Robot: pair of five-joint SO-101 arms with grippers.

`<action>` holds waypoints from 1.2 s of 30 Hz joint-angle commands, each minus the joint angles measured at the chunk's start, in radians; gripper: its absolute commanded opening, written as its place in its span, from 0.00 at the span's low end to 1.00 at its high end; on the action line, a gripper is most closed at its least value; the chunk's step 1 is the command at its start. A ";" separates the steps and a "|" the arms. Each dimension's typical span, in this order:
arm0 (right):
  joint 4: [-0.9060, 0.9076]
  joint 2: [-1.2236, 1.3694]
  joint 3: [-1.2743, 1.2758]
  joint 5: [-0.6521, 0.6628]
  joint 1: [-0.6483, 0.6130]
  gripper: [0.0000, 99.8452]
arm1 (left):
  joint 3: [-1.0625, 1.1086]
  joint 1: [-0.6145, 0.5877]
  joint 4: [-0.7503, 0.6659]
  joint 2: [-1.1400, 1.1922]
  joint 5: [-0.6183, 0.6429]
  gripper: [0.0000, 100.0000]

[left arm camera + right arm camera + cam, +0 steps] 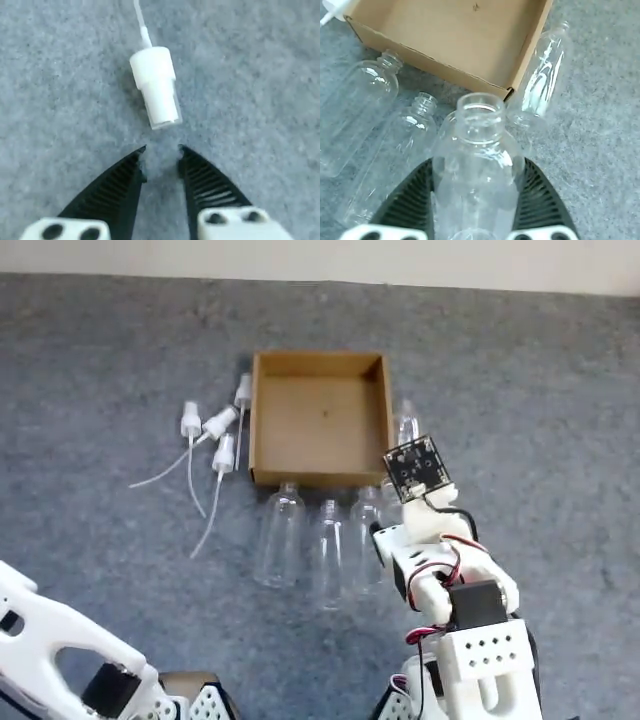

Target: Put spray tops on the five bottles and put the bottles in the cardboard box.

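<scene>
The right gripper (477, 167) was clamped on the body of a clear bottle (479, 122), whose open neck carried no top. Three further bottles (281, 536) were laid on the carpet (550, 390) in front of the cardboard box (320, 478). A fifth bottle (405, 425) was laid along the box wall on the right arm's side. The left gripper (161, 152) was held with fingers apart and empty, tips just short of a spray top (155, 87). Four spray tops (222, 425) were grouped beside the opposite wall.

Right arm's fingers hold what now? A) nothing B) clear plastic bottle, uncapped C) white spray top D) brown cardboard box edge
B: in the right wrist view the right gripper has its fingers on either side of a clear plastic bottle with an open neck.
</scene>
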 commanded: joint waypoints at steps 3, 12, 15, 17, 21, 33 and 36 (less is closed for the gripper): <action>0.004 -0.027 -0.059 0.009 0.007 0.00 | -0.104 0.024 0.066 -0.036 -0.003 0.12; 0.004 -0.027 -0.059 0.009 0.007 0.00 | -0.099 0.001 -0.032 -0.051 0.084 0.15; 0.004 -0.027 -0.059 0.009 0.007 0.00 | -0.097 -0.013 -0.098 -0.051 0.115 0.15; 0.004 -0.027 -0.059 0.009 0.007 0.00 | -0.096 -0.019 -0.140 -0.050 0.117 0.15; 0.004 -0.027 -0.059 0.009 0.007 0.00 | -0.028 -0.021 -0.216 -0.051 0.110 0.15; 0.004 -0.027 -0.059 0.009 0.007 0.00 | 0.142 -0.019 -0.359 -0.051 0.110 0.09; 0.004 -0.027 -0.059 0.009 0.007 0.00 | 0.139 -0.022 -0.356 -0.051 0.110 0.00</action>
